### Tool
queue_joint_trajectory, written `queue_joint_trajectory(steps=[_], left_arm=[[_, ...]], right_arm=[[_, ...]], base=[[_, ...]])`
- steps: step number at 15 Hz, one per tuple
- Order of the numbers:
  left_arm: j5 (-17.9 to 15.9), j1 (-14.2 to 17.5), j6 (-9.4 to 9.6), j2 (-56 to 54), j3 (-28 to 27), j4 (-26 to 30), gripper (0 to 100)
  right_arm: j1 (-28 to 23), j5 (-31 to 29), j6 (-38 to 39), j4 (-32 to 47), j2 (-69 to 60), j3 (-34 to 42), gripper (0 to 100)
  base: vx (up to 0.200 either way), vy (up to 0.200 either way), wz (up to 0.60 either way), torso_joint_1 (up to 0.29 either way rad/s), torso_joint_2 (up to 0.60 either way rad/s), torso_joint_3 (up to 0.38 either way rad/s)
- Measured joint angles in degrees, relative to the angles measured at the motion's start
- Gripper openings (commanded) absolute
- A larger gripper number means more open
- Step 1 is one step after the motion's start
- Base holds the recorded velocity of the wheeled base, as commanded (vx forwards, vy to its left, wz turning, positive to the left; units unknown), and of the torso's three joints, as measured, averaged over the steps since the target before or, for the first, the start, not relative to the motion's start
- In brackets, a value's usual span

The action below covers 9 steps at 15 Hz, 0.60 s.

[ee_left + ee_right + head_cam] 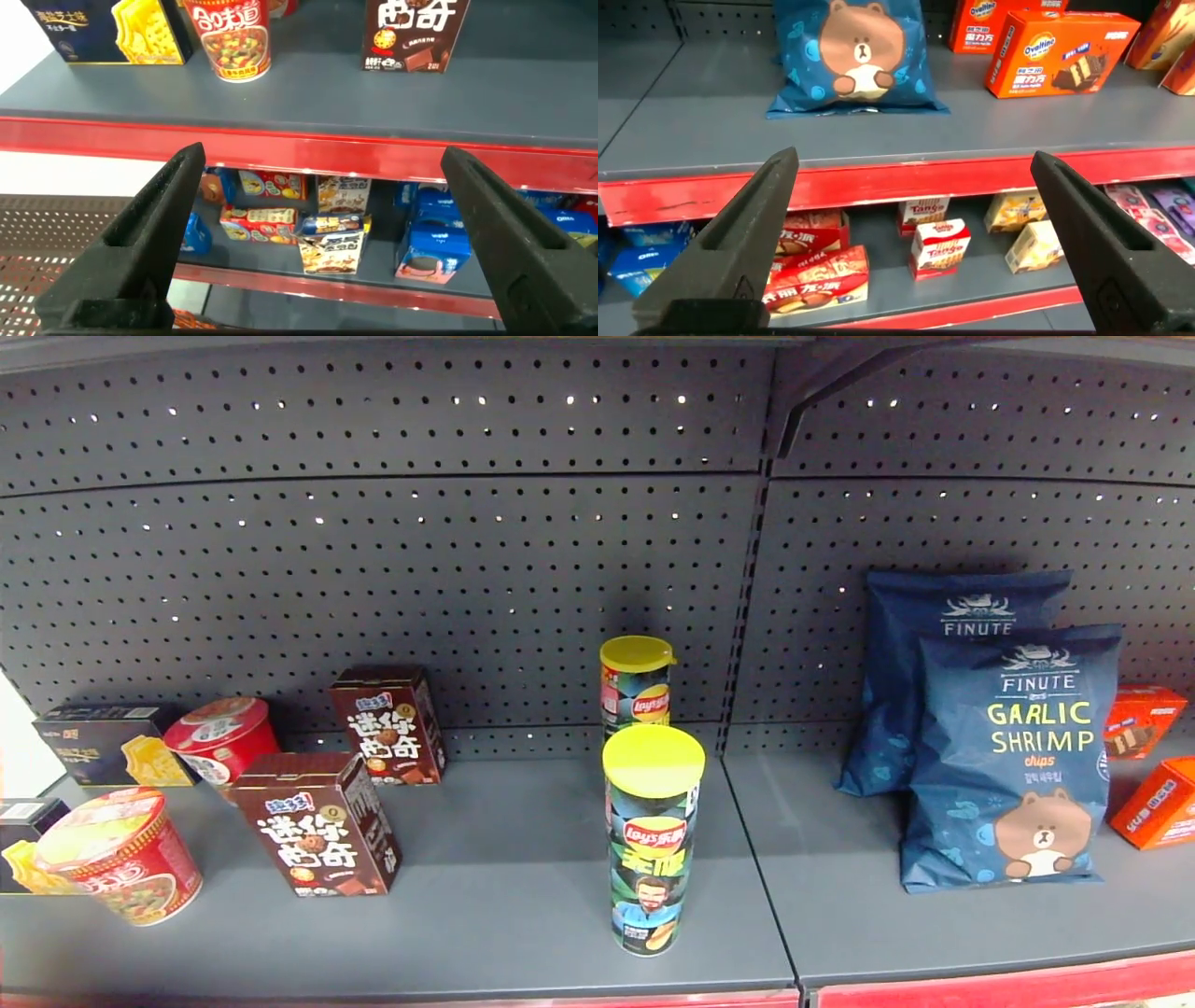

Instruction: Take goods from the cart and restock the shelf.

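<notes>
Both arms sat just off the red front lip of the shelf, and both were released. The left gripper had its jaws spread wide with nothing between them, and the right gripper was the same. With no goods in hand, I reckoned a fresh pick from the cart was the next thing due.

Here were the risks as I judged them. The front chip can stood tall and narrow near the shelf's front edge, with a second can close behind it. A careless swing past the lip could clip the front one and send it rolling off. The front chocolate box stood upright but turned at a slant, so it would be easy to knock flat. In the right bay the shrimp chip bag leaned on a rear bag, and I figured one nudge would slump both.

The shelf itself looked thinly stocked. It had a dark grey deck, a pegboard back, and broad bare patches either side of the cans. A noodle cup sat far to the left.
</notes>
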Motion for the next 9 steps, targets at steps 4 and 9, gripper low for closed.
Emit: queue_joint_trajectory(steps=[4,9], left_arm=[[0.1,0.1,0.05,0.0,0.1,0.0,100],[0.3,0.0,0.72,0.0,0.2,-0.1,100]], right_arm=[[0.0,0.1,0.0,0.0,0.0,0.0,100],[0.0,0.1,-0.1,0.0,0.0,0.0,100]], base=[[0.000,0.000,0.00,0.000,0.00,0.000],[0.000,0.000,0.00,0.000,0.00,0.000]])
